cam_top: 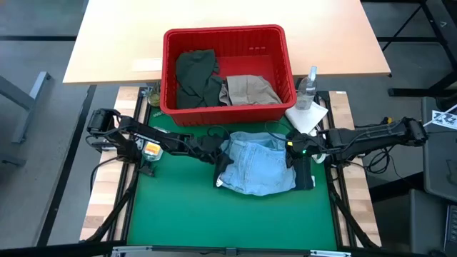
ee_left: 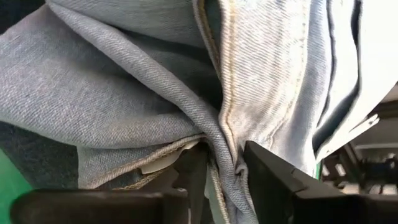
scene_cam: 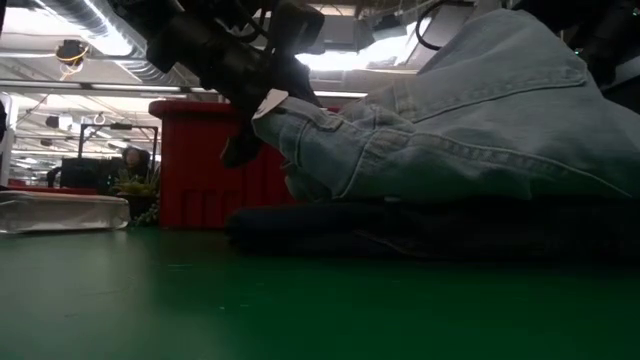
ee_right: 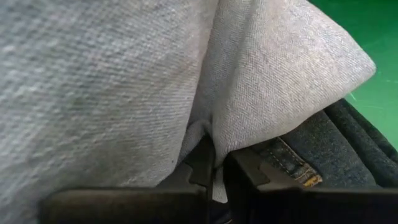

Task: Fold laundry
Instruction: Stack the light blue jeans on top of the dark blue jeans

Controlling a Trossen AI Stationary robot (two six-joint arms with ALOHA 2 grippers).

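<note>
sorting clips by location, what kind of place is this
Probably a robotics lab or workshop, not a home: a green work mat between two fixed robot arms, bare ceiling ducts and strip lights overhead, and a red basket of clothes staged on a plain table.

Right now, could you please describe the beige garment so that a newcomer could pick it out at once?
Find the red basket at the far edge of the green mat. Two garments lie inside it: the beige khaki piece fills the right half, crumpled beside the dark olive green piece. It is the only pale tan fabric there.
</note>
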